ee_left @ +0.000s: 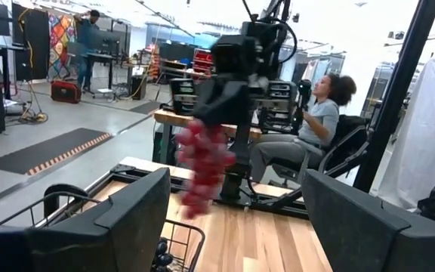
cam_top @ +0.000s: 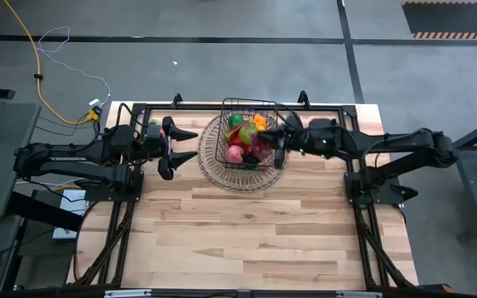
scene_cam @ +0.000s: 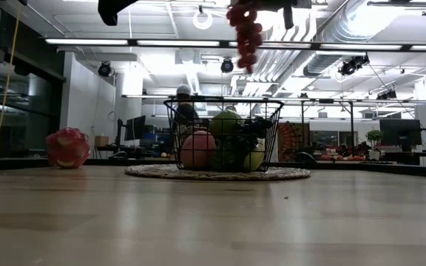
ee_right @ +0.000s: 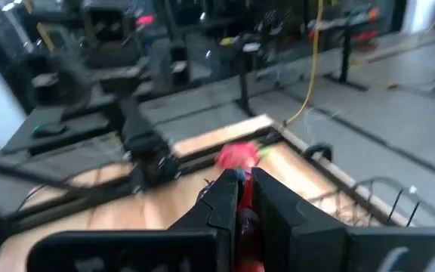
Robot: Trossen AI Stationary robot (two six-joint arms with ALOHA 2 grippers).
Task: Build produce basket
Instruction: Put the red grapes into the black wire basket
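Observation:
The dark wire basket (cam_top: 248, 132) stands on a round woven tray (cam_top: 222, 170) at the table's far middle and holds several fruits, among them a pink one (scene_cam: 197, 150) and green ones. My right gripper (cam_top: 274, 141) is over the basket, shut on a red grape bunch (scene_cam: 246, 33). The bunch also shows in the left wrist view (ee_left: 202, 166). My left gripper (cam_top: 184, 145) is open and empty, to the left of the basket. A pink dragon fruit (scene_cam: 69, 148) lies on the table to the left. My right gripper pinches the grape bunch by its top end (ee_left: 211, 127) between its two fingers (ee_right: 229, 198), coming from the table's right side and slanting down. The bunch hangs below the fingers, lifted clear above the basket's rim (scene_cam: 224, 101).
Bare wooden tabletop (cam_top: 247, 232) lies toward the near edge. People sit and stand in the room beyond the table (ee_left: 316, 121). A yellow cable (cam_top: 36, 74) lies on the floor at the far left.

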